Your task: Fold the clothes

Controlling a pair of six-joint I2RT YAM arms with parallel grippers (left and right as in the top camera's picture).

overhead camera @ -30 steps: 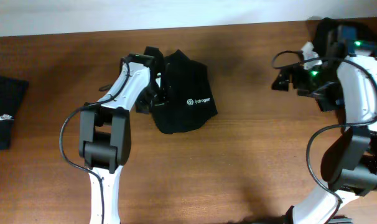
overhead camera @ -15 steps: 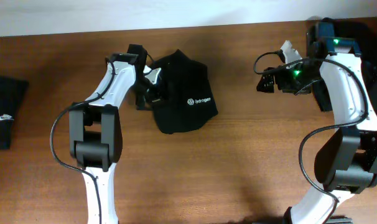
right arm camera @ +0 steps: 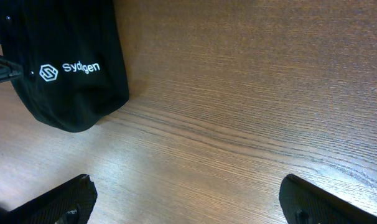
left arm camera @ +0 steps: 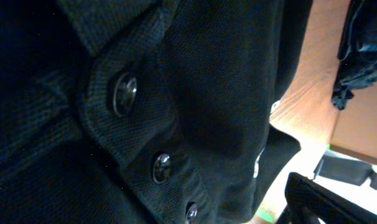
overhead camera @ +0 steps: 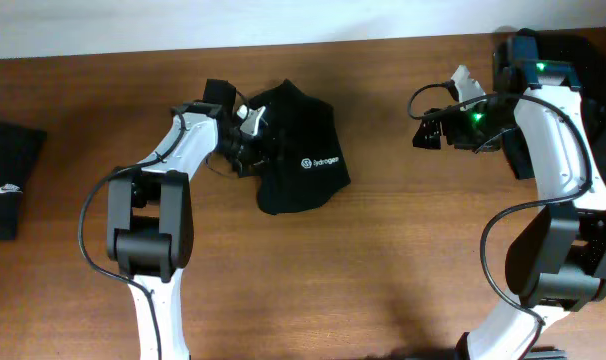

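Overhead view takes in the brown wooden table (overhead camera: pixel 383 260) with two white-and-black arms reaching in from the near side. The task looks to be in its early-to-middle part. At the far left edge lies a flat, squared-off black garment with a small white mark (overhead camera: pixel 3 195), which reads as one piece already folded and set aside. Near the table's middle, toward the far edge, sits the crumpled black polo-type shirt (overhead camera: pixel 303 170), bunched into a rounded heap with its white printed logo (overhead camera: pixel 321 162) facing up; it has not been spread or folded, so that work is all left. A dark mass (overhead camera: pixel 583 55) behind the right arm may be more clothes, though that is unclear.

The left gripper (overhead camera: pixel 245 140) is at the heap's left edge, right against the cloth. Its wrist view is filled with knit fabric and only one finger (left arm camera: pixel 325 199) shows, but it is wide open and not gripping the cloth. The right gripper (right arm camera: pixel 188 199) hovers over bare wood well right of the shirt, fingers spread wide with nothing between them.

Three small dark round buttons (left arm camera: pixel 161 167) run down the shirt's placket.
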